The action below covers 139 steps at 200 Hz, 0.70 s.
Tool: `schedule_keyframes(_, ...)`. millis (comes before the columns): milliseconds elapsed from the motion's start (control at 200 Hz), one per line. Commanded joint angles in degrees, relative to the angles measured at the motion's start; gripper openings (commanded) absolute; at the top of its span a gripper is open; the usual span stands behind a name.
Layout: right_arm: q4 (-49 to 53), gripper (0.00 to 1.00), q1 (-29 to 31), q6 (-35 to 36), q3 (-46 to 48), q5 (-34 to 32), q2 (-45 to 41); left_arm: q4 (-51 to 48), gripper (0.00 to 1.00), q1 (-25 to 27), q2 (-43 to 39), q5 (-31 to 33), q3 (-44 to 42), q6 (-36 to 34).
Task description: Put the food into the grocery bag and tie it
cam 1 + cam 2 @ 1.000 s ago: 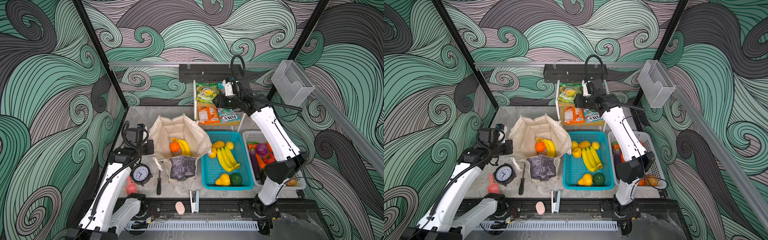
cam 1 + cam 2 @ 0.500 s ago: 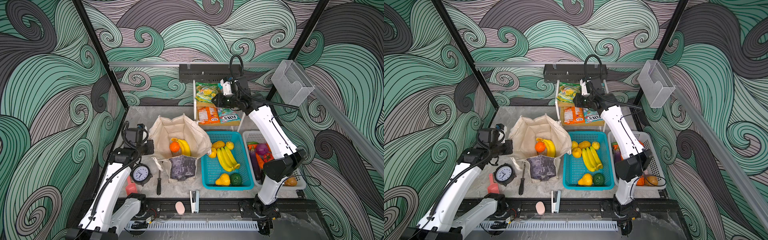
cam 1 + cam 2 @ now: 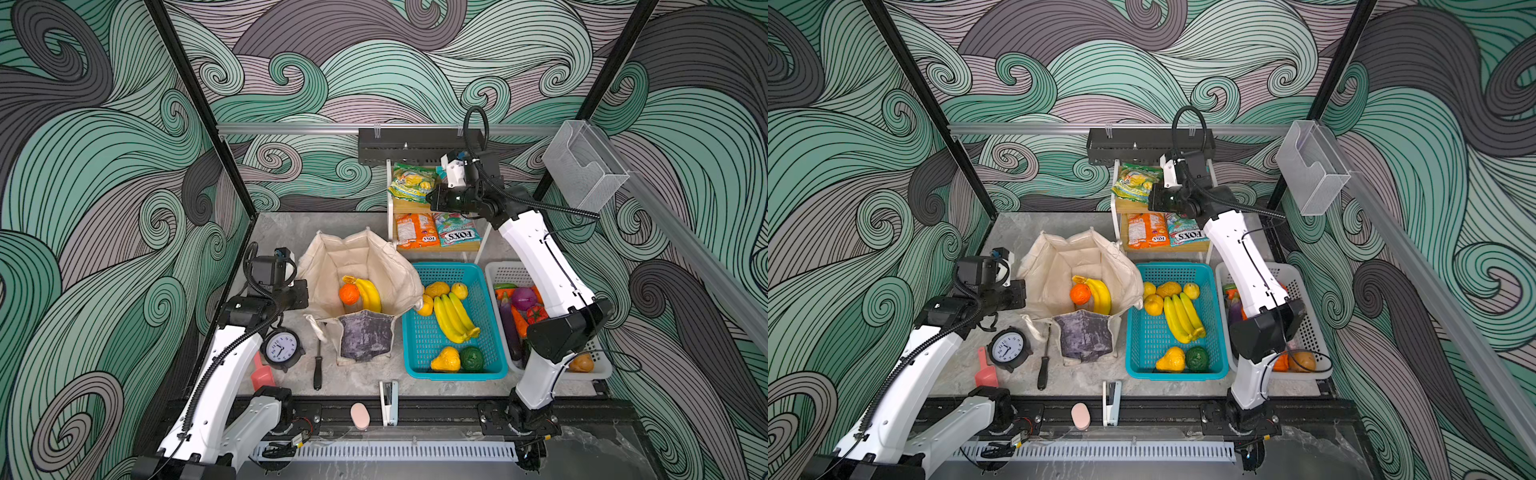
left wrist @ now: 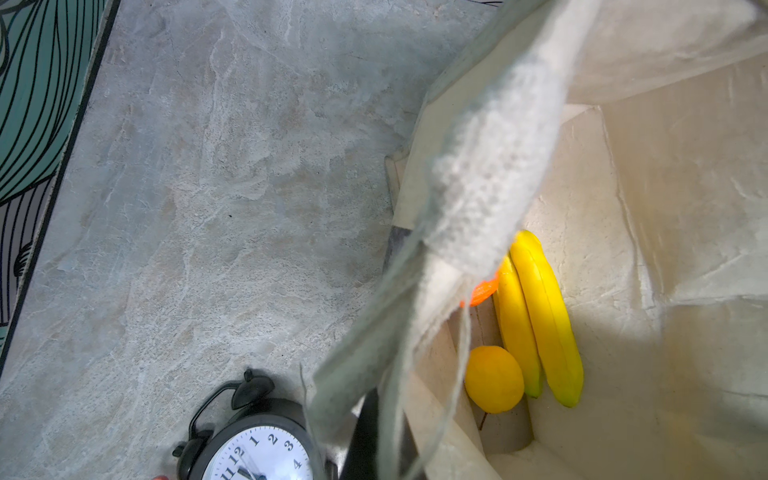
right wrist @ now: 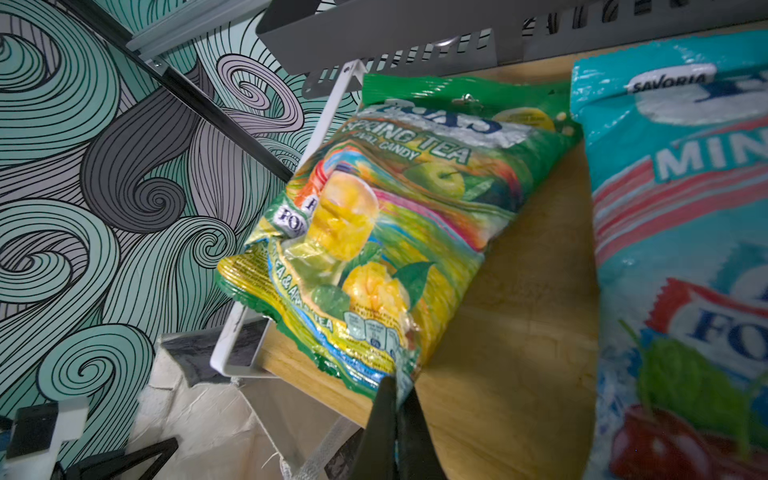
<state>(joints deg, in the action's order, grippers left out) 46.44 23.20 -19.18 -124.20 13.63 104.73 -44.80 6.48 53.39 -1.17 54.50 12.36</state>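
R gripper [image 5: 394, 390] is up at the top shelf of the rack [image 5: 511, 332]; jaws pinched tight on the near corner of the yellow-green candy packet [image 5: 399, 216]. The pkt lies flat on the wood, its outer edge overhanging the rack's white frame bar [image 5: 232, 332]. Teal-red packet [image 5: 673, 208] lies just beside it, apart. Black perforated tray [image 3: 415, 145] hangs close above the shelf, so there is little headroom. L gripper [image 3: 302, 292] is clamped on the left rim of the grocery bag [image 3: 332, 266], holding the mouth open. The bag stands upright on the table between the clock [image 3: 282, 348] and the teal basket [image 3: 453, 374], in front of the rack. Inside it: orange [image 3: 348, 294], bananas [image 3: 371, 293], and one round yellow fruit [image 4: 493, 379]. Screwdriver [image 3: 318, 365] lies beside the bag's base. R arm spans over the white basket [image 3: 598, 370].
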Motion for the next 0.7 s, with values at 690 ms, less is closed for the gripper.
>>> schedule_keyframes(690,1.49,0.00,4.06,7.26,-19.53,10.19,1.91,0.67,0.00,-0.25,-0.30,-1.51,-0.32,-0.49)
